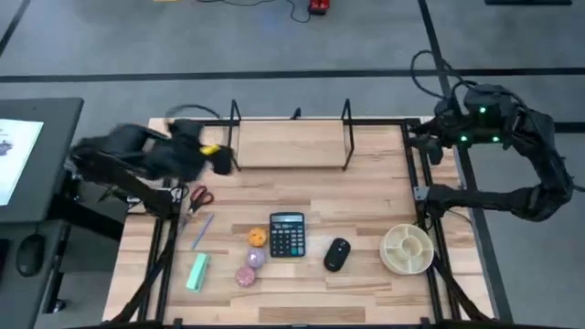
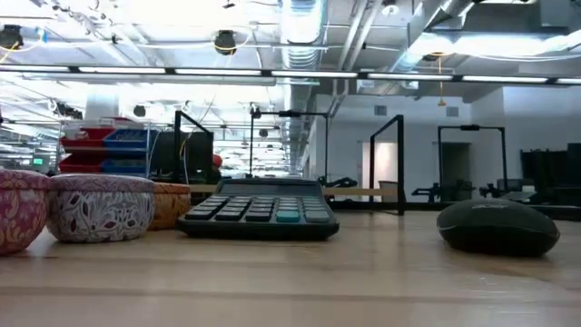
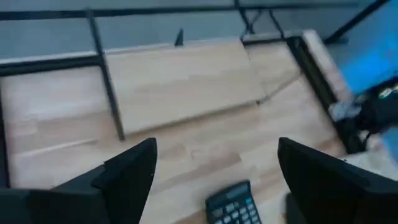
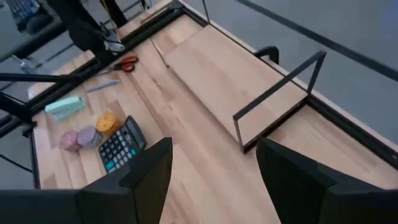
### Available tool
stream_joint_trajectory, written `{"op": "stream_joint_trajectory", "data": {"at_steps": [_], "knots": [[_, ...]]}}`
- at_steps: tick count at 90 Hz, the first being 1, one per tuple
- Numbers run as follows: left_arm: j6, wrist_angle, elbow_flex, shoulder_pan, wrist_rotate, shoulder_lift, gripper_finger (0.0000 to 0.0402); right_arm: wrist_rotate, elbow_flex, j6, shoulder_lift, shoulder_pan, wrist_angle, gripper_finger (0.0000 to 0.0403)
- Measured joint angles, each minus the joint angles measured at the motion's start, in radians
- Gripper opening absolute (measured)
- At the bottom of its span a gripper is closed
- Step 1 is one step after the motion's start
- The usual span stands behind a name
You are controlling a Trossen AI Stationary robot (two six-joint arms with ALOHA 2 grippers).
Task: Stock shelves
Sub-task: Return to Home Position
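Jaws of both the left gripper (image 3: 216, 148) and the right gripper (image 4: 214, 145) gape wide and hold nothing, while the bare shelves (image 1: 291, 144) stand at the tabletop's (image 1: 366, 210) far edge, where the left gripper, just beside 1 black upright (image 1: 236, 128), could clip it and shove the rack askew.

One camera looks straight down on my whole table (image 1: 366, 192), one looks level from close to the calculator (image 2: 259, 211), and both wrist cameras see the shelf (image 3: 180, 81) and calculator.
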Motion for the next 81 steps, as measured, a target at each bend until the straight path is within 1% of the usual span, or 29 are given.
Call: {"op": "stream_joint_trajectory", "data": {"at_steps": [16,28,34,41,49,59,71,81], "knots": [[0.08,0.178,-0.21,-0.002,-0.047,-0.241,0.0308,-0.081,0.039,-0.029,-0.007,-0.113,0.004,0.0223],[0.168,0.285,-0.353,-0.003,-0.06,-0.378,0.0308,-0.139,0.049,-0.056,-0.037,-0.188,-0.001,0.0223],[0.172,0.317,-0.42,-0.003,-0.067,-0.442,0.0308,-0.163,0.049,-0.071,-0.06,-0.218,-0.019,0.0223],[0.165,0.33,-0.492,-0.003,-0.078,-0.513,0.0308,-0.166,0.049,-0.063,-0.091,-0.238,-0.035,0.0223],[0.169,0.354,-0.58,-0.003,-0.091,-0.591,0.0308,-0.156,0.044,0.0,-0.136,-0.252,-0.005,0.0223],[0.257,0.455,-0.689,-0.003,-0.084,-0.677,0.0308,-0.128,0.014,0.081,-0.222,-0.264,0.073,0.0223],[0.431,0.67,-0.835,-0.003,-0.032,-0.767,0.0308,-0.024,-0.053,0.191,-0.358,-0.296,0.168,0.0223],[0.58,0.893,-0.96,-0.003,0.043,-0.845,0.0308,0.02,-0.145,0.22,-0.484,-0.348,0.257,0.0223]]}}
